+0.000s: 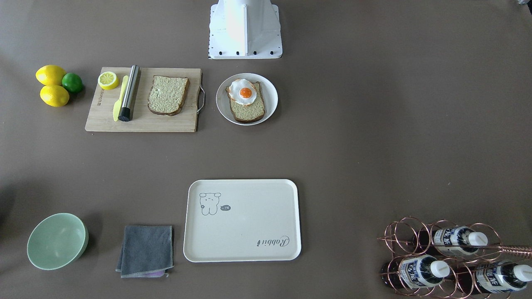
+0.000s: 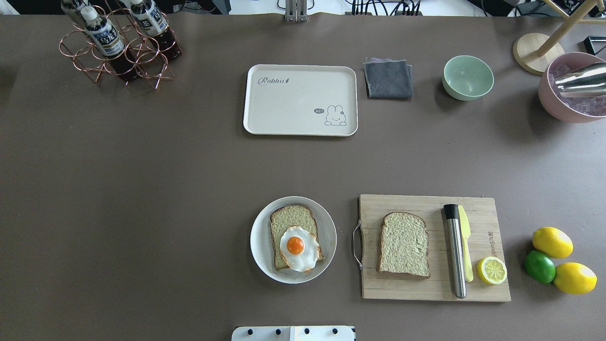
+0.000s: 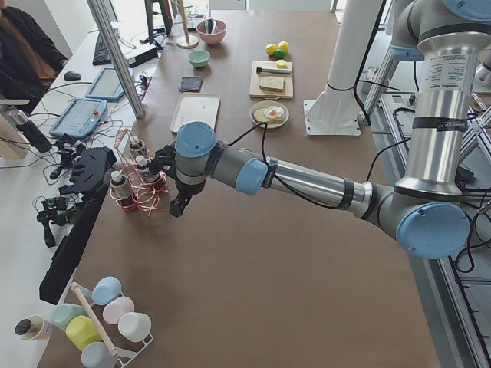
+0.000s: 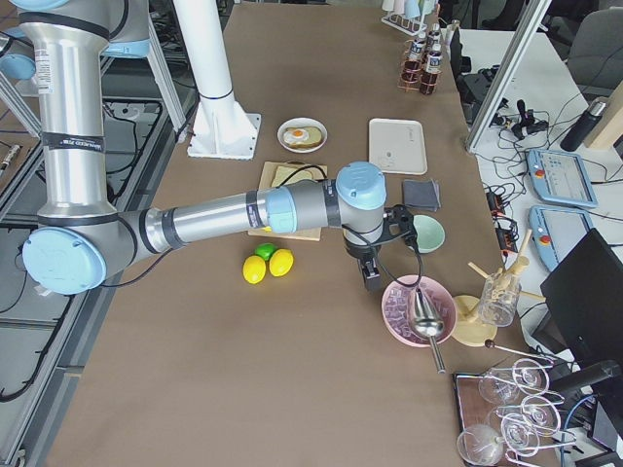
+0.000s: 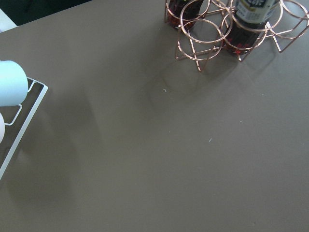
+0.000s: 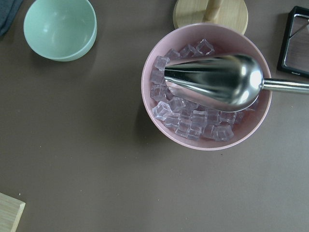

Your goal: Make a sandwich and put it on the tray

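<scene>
One bread slice (image 2: 404, 244) lies on the wooden cutting board (image 2: 478, 286). A second bread slice (image 2: 289, 217) lies on a round white plate (image 2: 258, 237) with the fried egg (image 2: 298, 247) on top. The cream tray (image 2: 293, 109) lies bare farther out; it also shows in the front view (image 1: 249, 232). My left gripper (image 3: 178, 207) hangs above the table by the bottle rack, far from the food. My right gripper (image 4: 371, 279) hangs beside the pink ice bowl. Both are open.
On the board lie a metal cylinder (image 2: 455, 251), a yellow knife (image 2: 465, 246) and a lemon half (image 2: 492, 270). Two lemons and a lime (image 2: 539, 266) sit beside it. Grey cloth (image 2: 388, 78), green bowl (image 2: 467, 77), copper bottle rack (image 2: 118, 52), pink ice bowl (image 6: 159, 104) with scoop.
</scene>
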Robot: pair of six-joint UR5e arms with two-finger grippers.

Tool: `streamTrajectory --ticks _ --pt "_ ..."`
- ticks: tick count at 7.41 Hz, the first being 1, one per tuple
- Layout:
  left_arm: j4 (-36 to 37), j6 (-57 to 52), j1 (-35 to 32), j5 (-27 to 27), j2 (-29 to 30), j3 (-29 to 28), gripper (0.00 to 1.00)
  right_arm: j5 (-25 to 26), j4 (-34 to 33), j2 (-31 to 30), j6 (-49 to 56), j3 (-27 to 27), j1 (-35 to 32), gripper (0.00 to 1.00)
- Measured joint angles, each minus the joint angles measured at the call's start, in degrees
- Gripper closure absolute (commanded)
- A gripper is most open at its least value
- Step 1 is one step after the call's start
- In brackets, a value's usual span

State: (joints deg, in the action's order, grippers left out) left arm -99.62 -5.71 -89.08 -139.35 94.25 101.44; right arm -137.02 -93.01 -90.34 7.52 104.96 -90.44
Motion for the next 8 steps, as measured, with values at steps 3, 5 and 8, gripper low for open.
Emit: streamTrajectory --ticks 3,5,8 --pt "-0.26 5.61 2.15 -0.32 3.95 0.91 0.02 -3.72 0.34 3.49 -0.26 0.38 0.86 0.00" --pt "-2.22 9.65 4.08 -0.34 5.75 0.68 0.02 -7.02 0.34 4.44 -0.30 0.31 1.31 0.00" --pt "-8.90 20.04 6.03 -0.30 6.28 0.97 0.02 -8.35 0.67 6.27 -2.70 0.12 2.78 0.00"
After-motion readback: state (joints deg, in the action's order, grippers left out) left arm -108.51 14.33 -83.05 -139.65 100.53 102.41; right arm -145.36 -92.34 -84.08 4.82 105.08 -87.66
